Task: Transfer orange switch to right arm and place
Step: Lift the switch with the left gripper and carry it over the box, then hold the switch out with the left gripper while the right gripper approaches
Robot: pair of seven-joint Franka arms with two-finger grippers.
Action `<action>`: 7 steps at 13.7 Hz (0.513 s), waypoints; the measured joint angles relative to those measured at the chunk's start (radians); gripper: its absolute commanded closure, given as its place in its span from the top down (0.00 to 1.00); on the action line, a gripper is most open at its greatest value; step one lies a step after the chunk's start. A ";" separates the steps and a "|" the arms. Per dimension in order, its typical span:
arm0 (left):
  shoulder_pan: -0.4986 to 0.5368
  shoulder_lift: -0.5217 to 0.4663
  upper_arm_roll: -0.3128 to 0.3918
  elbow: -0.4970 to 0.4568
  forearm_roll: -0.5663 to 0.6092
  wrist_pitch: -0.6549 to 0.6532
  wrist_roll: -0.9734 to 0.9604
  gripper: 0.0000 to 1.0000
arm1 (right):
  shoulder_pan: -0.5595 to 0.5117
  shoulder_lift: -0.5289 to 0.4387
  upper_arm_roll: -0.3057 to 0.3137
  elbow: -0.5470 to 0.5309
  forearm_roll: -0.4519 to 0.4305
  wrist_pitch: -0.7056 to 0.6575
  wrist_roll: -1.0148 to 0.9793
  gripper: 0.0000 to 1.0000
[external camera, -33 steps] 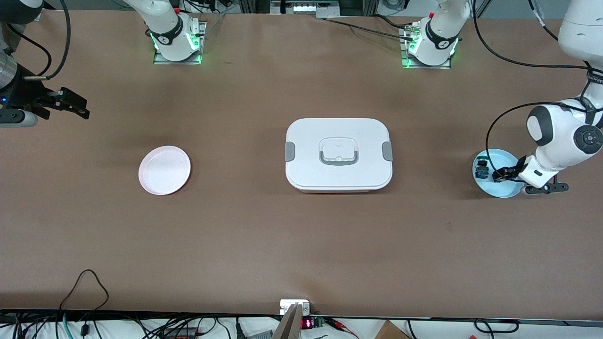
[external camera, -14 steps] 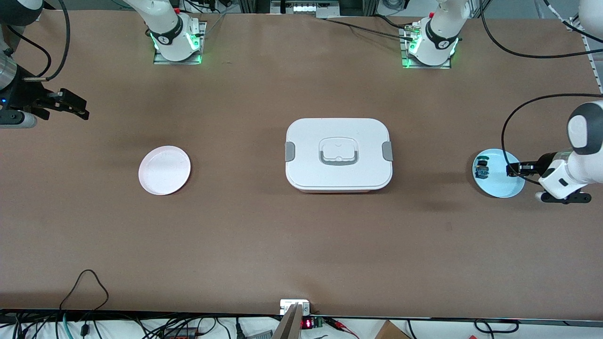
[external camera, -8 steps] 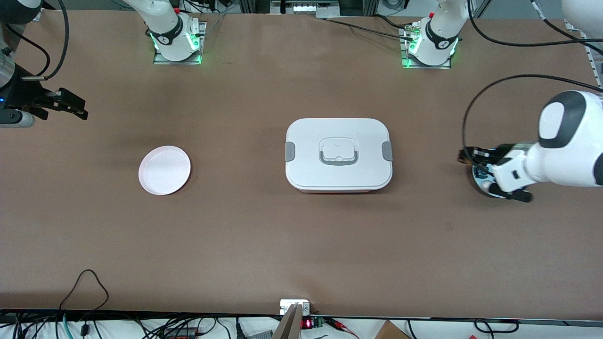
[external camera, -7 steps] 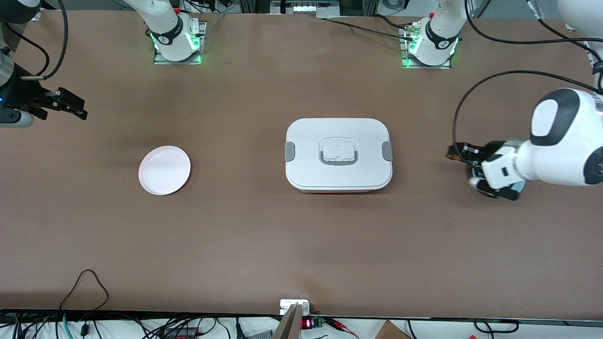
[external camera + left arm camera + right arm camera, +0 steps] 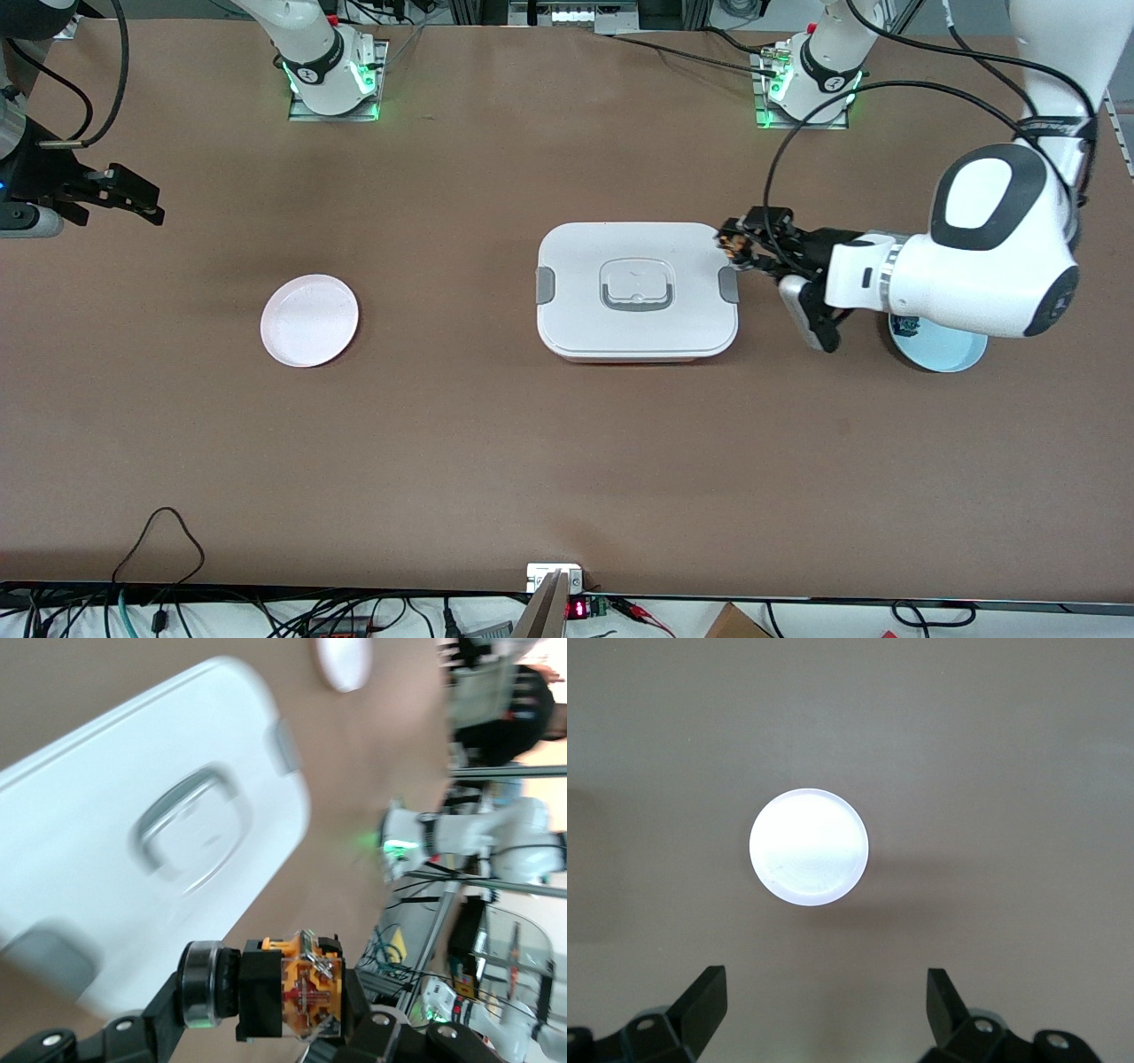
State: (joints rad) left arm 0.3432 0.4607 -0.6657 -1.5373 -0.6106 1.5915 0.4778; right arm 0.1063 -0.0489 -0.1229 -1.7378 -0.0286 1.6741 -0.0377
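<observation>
The left arm's black linkage-claw gripper hangs in the air over the corner of a white rectangular plastic lunch box with grey side clips and a recessed handle, at that box's end toward the left arm, its claws clamped tight on the tiny black push-button switch with the orange body and brassy terminals. In the left wrist view the same switch sits pinched between the black fingers, its orange body and metal contacts facing the camera, with the lunch box lid below it and a small pale pink round plate farther off on the brown table. That pink plate lies toward the right arm's end of the table, well apart from the box. A light blue round dish lies near the left arm's end, partly covered by the arm's white wrist, with a small blue-topped part just showing at its rim. The right arm waits with its gripper up at its own end of the table, fingers spread wide and holding nothing; its wrist view looks down between the two black fingertips at the pink plate.
</observation>
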 measured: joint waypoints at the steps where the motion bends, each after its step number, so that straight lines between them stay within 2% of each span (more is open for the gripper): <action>1: -0.009 0.005 -0.012 0.000 -0.069 0.039 0.081 0.25 | 0.000 0.000 0.000 0.000 0.002 0.000 0.000 1.00; 3: -0.029 0.009 -0.022 0.000 -0.219 0.102 0.235 0.25 | 0.001 0.002 0.001 0.000 0.046 0.000 0.000 1.00; 5: -0.058 0.008 -0.027 0.001 -0.332 0.191 0.351 0.24 | 0.003 0.008 0.004 -0.001 0.151 0.000 0.000 1.00; 7: -0.114 0.009 -0.029 -0.001 -0.442 0.310 0.484 0.24 | 0.005 0.024 0.006 -0.002 0.294 -0.009 0.000 1.00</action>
State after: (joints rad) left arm 0.2294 0.4700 -0.6951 -1.5382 -1.0528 1.9014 0.9621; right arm 0.1113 -0.0247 -0.1168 -1.7400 0.2651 1.6651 -0.0376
